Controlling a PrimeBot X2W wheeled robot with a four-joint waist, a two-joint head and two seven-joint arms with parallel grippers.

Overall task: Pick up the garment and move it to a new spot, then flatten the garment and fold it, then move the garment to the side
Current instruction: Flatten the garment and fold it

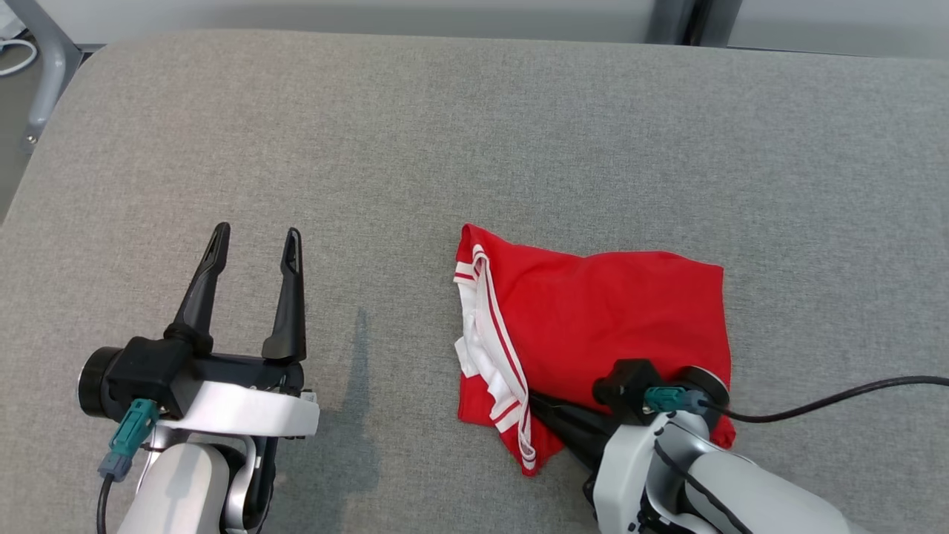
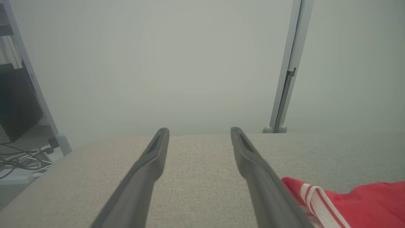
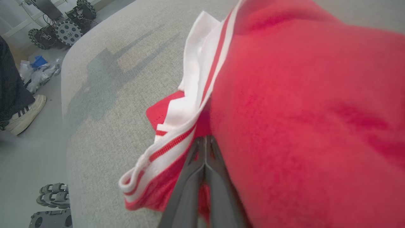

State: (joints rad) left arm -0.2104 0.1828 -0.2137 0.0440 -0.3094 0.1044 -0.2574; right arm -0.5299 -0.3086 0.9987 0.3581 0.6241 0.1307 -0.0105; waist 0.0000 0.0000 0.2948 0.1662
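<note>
The red garment (image 1: 608, 319) with white striped trim lies folded on the grey padded table (image 1: 445, 148), right of centre. My right gripper (image 1: 535, 399) reaches in from the lower right, and its shut fingers pinch the garment's near edge beside the trim. In the right wrist view the right gripper (image 3: 205, 139) has its pressed-together tips buried where the white trim meets the red garment (image 3: 300, 110). My left gripper (image 1: 257, 233) hovers open over bare table at the left, well clear of the cloth. Between the spread fingers of the left gripper (image 2: 199, 131) is nothing, with the garment (image 2: 364, 202) at the lower right.
A black cable (image 1: 838, 393) trails right from my right wrist. A metal frame leg (image 1: 44, 67) stands off the table's far left corner. A person's shoe (image 3: 22, 114) and a wheeled base (image 3: 63, 28) are on the floor beyond the table's edge.
</note>
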